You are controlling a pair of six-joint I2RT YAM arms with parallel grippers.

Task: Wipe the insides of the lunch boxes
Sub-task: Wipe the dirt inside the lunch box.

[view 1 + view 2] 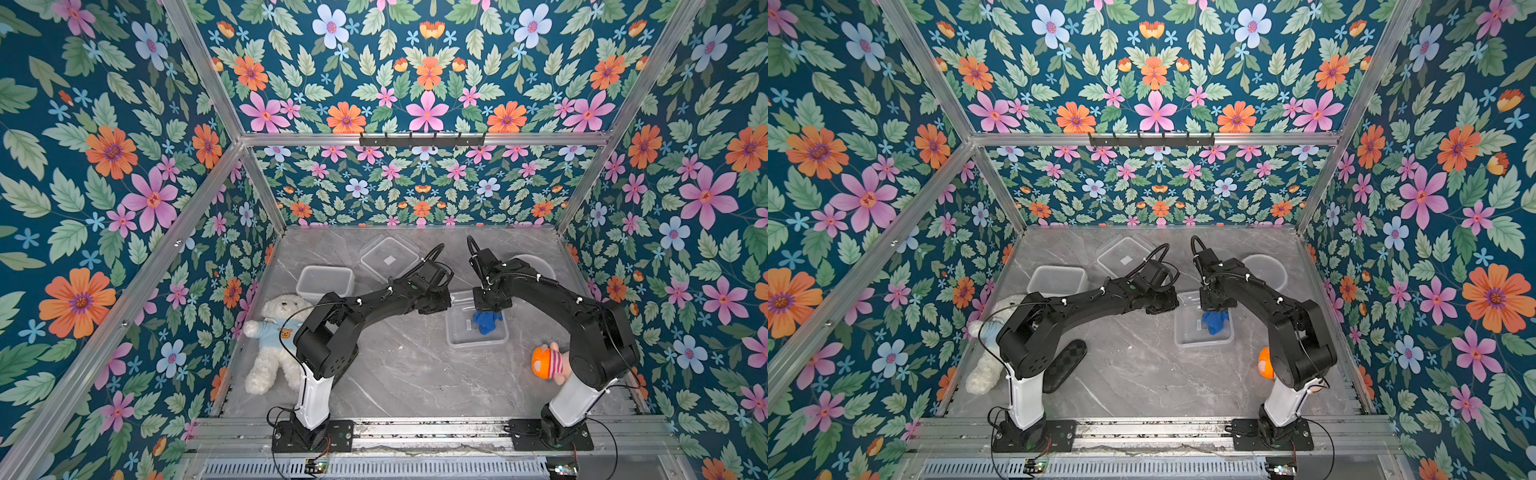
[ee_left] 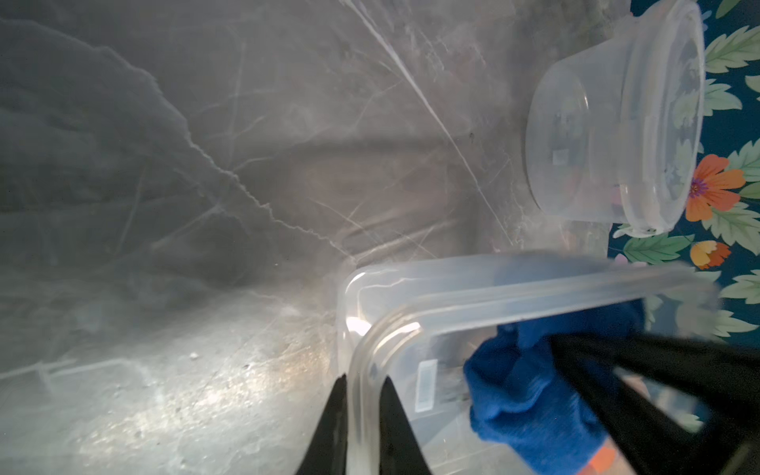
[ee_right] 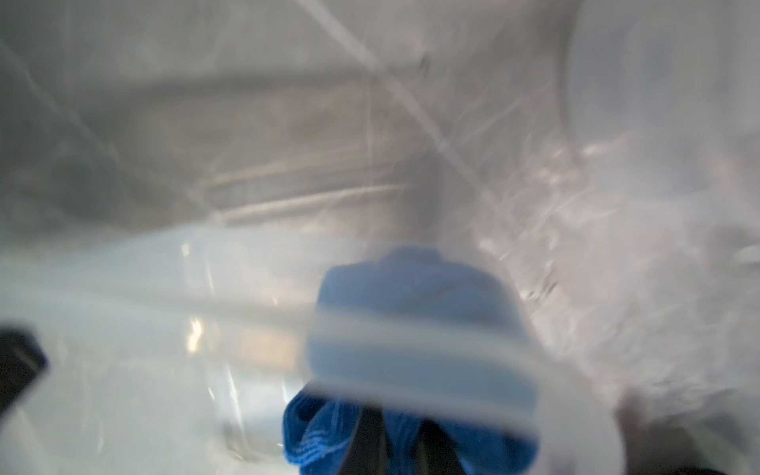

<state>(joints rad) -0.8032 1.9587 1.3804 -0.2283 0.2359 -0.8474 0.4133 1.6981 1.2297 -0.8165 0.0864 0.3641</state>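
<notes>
While the left pincer [image 2: 364,395] clamps its left rim and the right pincer [image 3: 399,423] pinches a blue cloth [image 1: 487,322] inside, the clear square lunch box [image 1: 461,332] sits mouth-up on the tabletop [image 1: 399,365]. Farther back left: rectangular lunch box [image 1: 325,282], translucent, long axis left-right. Back right: round lunch box [image 1: 540,262], upright.

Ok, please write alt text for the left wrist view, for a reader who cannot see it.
The left end effector grips the wall of a clear lunch box, one finger inside, one outside. Inside it, the right end effector holds a blue cloth. A round lunch box stands apart on the grey table.
</notes>
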